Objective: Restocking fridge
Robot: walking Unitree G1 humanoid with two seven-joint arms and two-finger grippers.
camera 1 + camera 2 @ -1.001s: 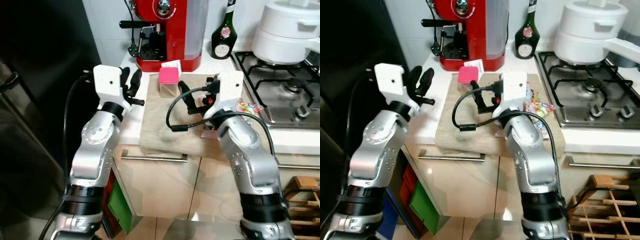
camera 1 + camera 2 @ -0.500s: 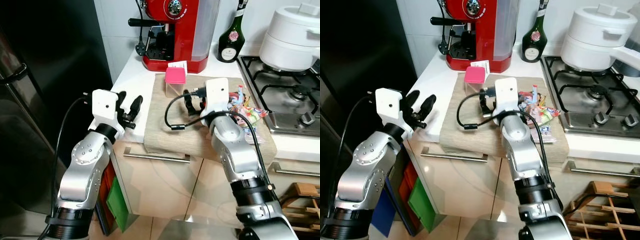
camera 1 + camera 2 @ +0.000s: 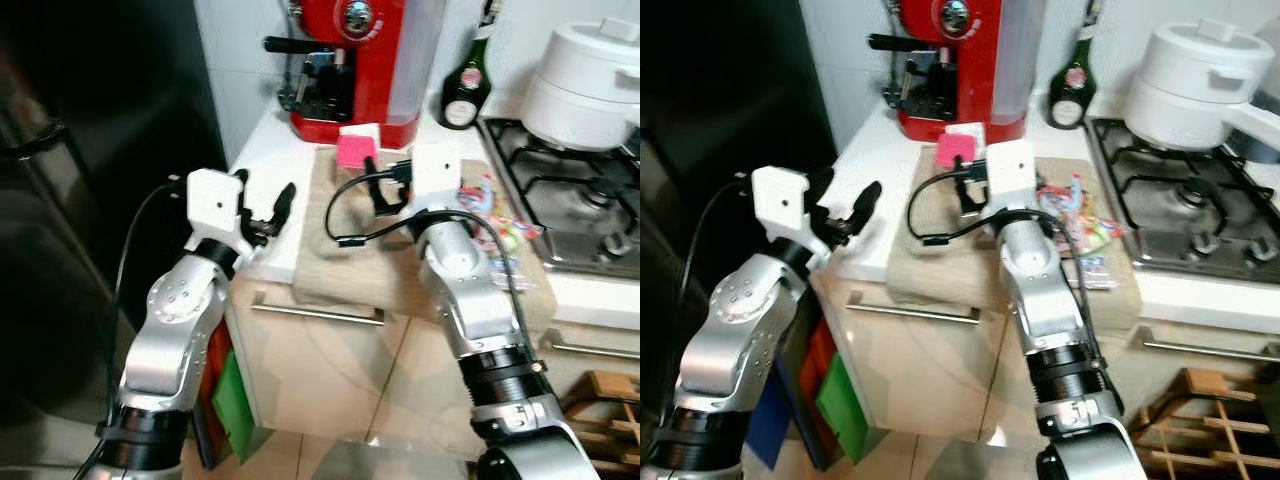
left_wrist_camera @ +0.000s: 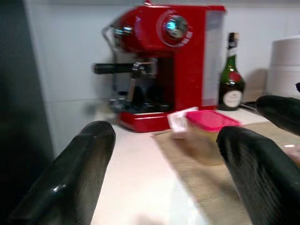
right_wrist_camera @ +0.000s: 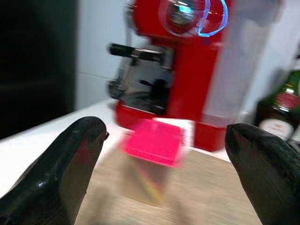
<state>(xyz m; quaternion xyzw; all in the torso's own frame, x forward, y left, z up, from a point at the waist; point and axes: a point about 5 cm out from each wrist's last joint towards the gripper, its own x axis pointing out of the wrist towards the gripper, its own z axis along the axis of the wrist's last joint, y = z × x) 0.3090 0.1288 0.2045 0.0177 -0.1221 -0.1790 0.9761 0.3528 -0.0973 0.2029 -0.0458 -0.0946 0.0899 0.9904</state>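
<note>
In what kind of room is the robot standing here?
Most likely a home kitchen: a red espresso machine stands on the counter, a gas hob with a white pot lies to its right, and cabinet drawers sit below.

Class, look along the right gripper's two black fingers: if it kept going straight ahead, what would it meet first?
Most likely the pink-lidded container, centred between the open fingers of the right gripper. The red coffee machine stands behind it. The exact gap is hard to judge.
</note>
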